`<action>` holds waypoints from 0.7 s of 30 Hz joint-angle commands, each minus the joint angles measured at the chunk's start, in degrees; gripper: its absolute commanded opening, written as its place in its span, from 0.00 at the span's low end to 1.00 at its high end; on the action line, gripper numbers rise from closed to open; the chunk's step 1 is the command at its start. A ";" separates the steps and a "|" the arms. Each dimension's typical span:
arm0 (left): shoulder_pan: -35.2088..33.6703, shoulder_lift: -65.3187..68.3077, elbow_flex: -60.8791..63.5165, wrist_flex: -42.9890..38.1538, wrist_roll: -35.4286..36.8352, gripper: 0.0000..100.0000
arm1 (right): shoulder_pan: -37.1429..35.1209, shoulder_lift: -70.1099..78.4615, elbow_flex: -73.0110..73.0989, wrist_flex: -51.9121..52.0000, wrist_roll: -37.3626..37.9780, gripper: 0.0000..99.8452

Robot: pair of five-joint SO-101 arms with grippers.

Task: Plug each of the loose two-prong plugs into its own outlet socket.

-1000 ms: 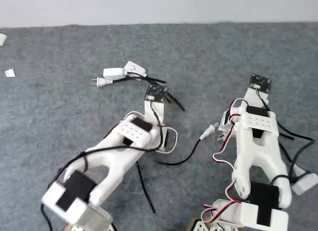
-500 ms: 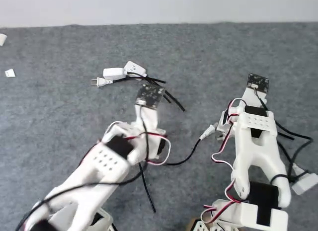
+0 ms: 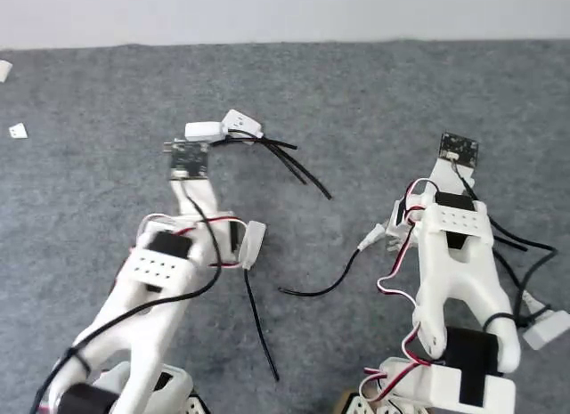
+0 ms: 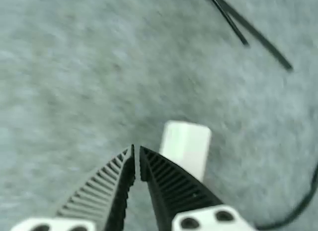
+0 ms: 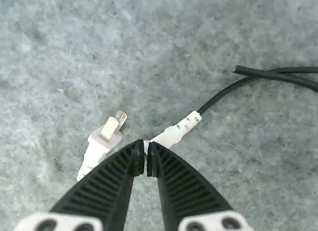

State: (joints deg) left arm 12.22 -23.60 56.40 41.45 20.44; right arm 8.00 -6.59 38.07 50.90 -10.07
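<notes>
A white two-prong plug [image 3: 203,129] and a white socket piece [image 3: 242,122] lie together at the far left-centre of the grey mat, their black cords trailing right. My left gripper [image 4: 136,152] is shut with nothing in it, and a white socket block [image 4: 186,146] lies just beside one finger. That block [image 3: 252,242] lies by the left arm's wrist, on a black cord. My right gripper [image 5: 144,154] is shut just above the mat. A white two-prong plug [image 5: 102,137] and a white cord end [image 5: 176,130] lie right in front of its tips. This plug [image 3: 374,237] lies left of the right arm.
Black cords [image 3: 294,165] cross the middle of the mat, one [image 3: 260,329] running toward the front edge. Two small white bits [image 3: 17,130] lie at the far left. The back right of the mat [image 3: 463,85] is bare.
The left arm has swung to the left, its wrist board now covering the far plug's body. The white socket block by its wrist has come into sight. The right arm has barely moved.
</notes>
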 commanded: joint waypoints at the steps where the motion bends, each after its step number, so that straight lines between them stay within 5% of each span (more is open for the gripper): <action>1: 6.77 2.73 -1.10 -2.20 -0.62 0.02 | -0.66 -2.07 -0.09 -0.75 -0.18 0.01; 14: 17.14 2.55 0.31 -2.29 -0.44 0.02 | -0.84 -2.07 -0.18 -0.75 1.49 0.01; 21: 2.11 -5.36 -3.21 -1.67 0.35 0.02 | -0.92 -2.07 -0.18 -0.75 1.58 0.01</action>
State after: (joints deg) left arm 23.38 -23.87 56.84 40.40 20.44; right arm 8.00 -6.59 38.07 50.90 -9.27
